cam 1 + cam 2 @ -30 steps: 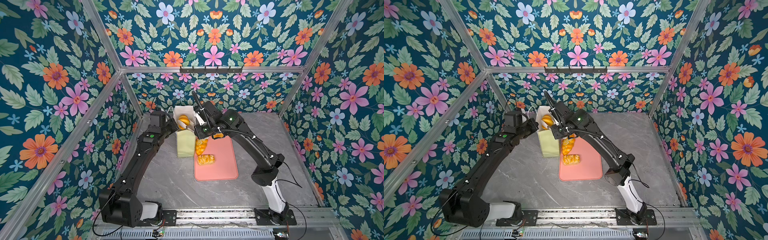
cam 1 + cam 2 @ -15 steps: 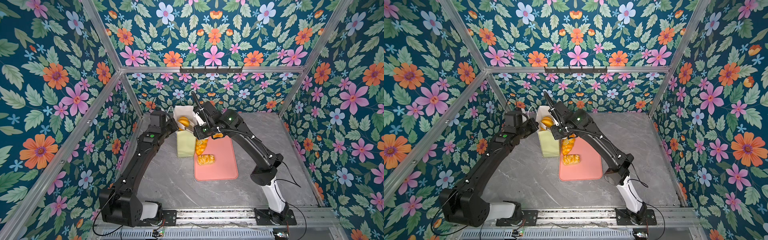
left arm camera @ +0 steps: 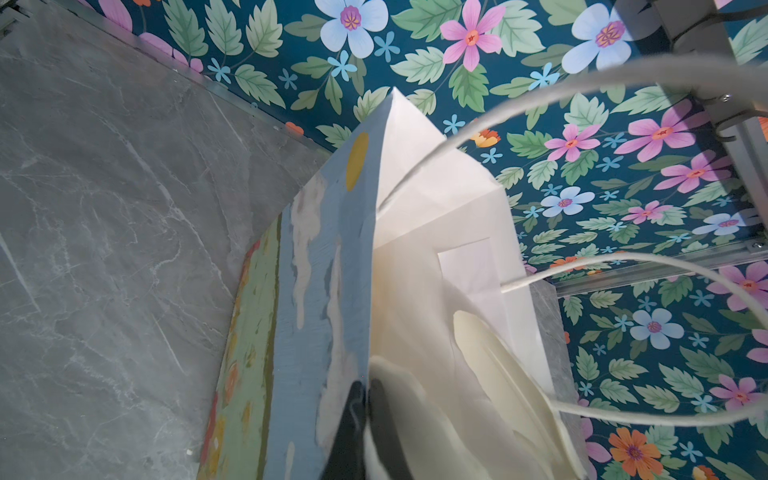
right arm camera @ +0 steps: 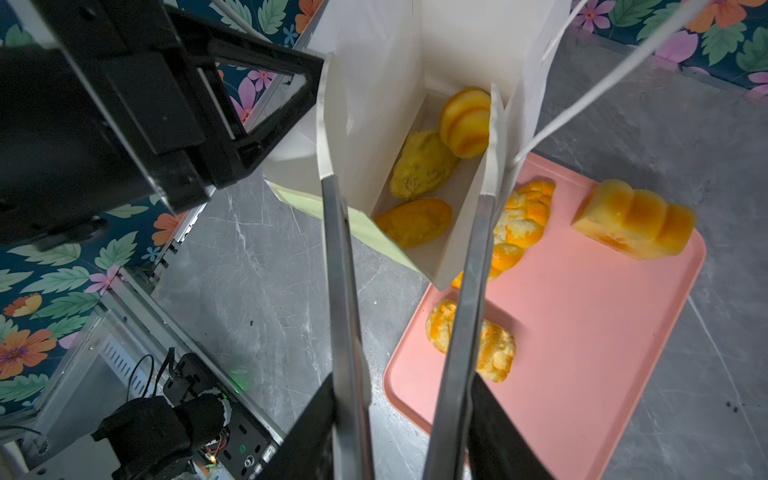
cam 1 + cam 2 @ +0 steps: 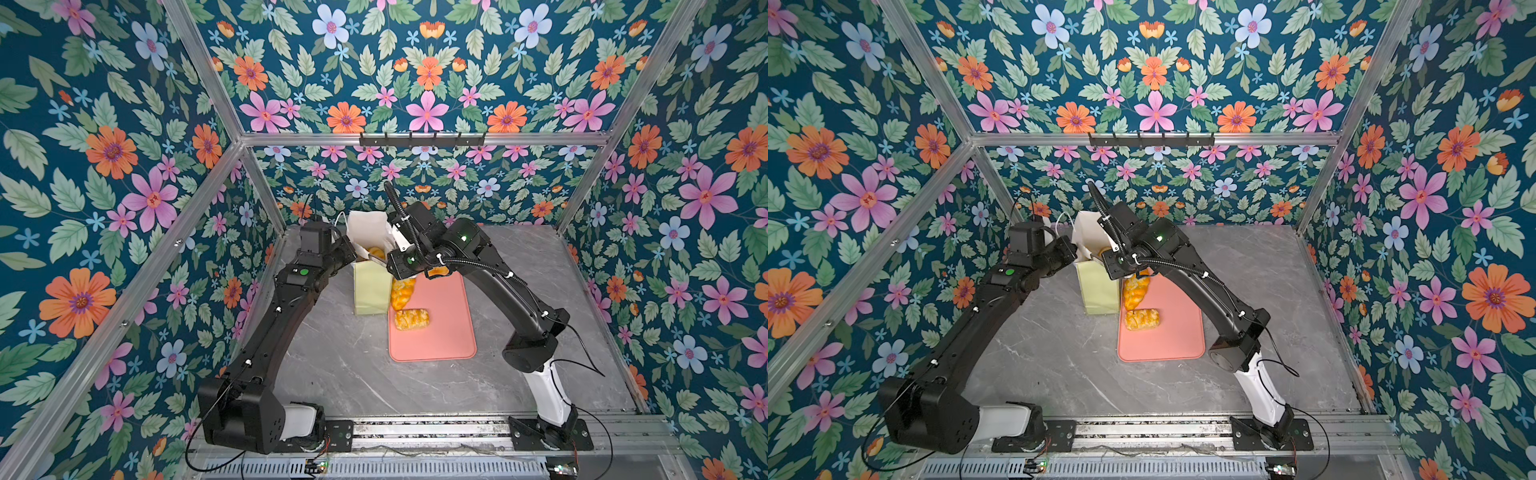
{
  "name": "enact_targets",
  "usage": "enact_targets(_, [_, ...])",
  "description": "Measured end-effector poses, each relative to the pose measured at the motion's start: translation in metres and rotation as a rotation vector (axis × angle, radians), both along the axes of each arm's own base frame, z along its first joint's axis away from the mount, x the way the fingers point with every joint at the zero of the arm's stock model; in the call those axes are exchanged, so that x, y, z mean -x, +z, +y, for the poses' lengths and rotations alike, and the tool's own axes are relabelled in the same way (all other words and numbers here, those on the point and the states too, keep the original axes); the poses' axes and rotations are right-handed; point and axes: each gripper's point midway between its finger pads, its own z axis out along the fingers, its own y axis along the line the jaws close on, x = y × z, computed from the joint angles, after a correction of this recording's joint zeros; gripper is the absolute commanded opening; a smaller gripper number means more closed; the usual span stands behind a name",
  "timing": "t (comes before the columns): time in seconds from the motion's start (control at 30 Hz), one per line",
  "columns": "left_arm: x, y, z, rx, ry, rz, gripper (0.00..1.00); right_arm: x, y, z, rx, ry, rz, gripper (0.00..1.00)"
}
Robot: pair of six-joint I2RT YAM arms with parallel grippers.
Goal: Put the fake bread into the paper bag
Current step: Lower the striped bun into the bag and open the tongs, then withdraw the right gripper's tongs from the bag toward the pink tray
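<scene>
The paper bag (image 5: pixel 371 291) stands upright left of the pink tray, pale green outside, white inside (image 4: pixel 374 83). My left gripper (image 3: pixel 368 387) is shut on the bag's upper wall edge and holds the mouth apart. Over the mouth hangs my right gripper (image 4: pixel 407 191), open, with nothing between its long metal fingers (image 4: pixel 338 257). Three pieces of fake bread lie in the bag: a round roll (image 4: pixel 465 122), a seeded bun (image 4: pixel 424 170) and an oval one (image 4: pixel 415 222). A braided loaf (image 4: pixel 521 224), a ridged loaf (image 4: pixel 636 226) and a flaky pastry (image 4: pixel 494 353) are on the tray.
The pink tray (image 5: pixel 440 345) lies flat on the grey marble table (image 5: pixel 353 374), touching the bag's right side. White cord handles (image 3: pixel 623 266) loop off the bag top. Flowered walls close in behind and on both sides. Both arms meet over the bag.
The right wrist has shifted slightly over the bag mouth. The bag, the left arm and the pastries on the tray have stayed in place.
</scene>
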Motion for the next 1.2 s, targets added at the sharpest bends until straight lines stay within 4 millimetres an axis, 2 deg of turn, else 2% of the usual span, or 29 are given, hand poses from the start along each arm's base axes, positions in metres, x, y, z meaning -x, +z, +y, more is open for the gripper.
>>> enact_targets(0.37, [0.0,0.0,0.0,0.0,-0.001,0.001,0.0,0.022,0.04,-0.006,-0.082,0.052,-0.038,0.44])
enact_targets(0.63, [0.0,-0.001,0.0,0.0,-0.001,0.002,0.0,0.048,0.08,-0.018,-0.164,0.131,-0.079,0.42])
enact_targets(0.8, [0.0,-0.002,0.0,-0.002,0.001,0.004,0.0,0.061,0.096,-0.033,-0.17,0.164,-0.119,0.42])
enact_targets(1.0, [0.0,-0.003,0.0,-0.002,0.001,0.006,0.0,0.069,0.098,-0.053,-0.12,0.178,-0.162,0.42])
enact_targets(1.2, [0.0,-0.003,0.0,-0.002,0.001,0.006,0.0,0.074,0.083,-0.073,-0.035,0.178,-0.167,0.42])
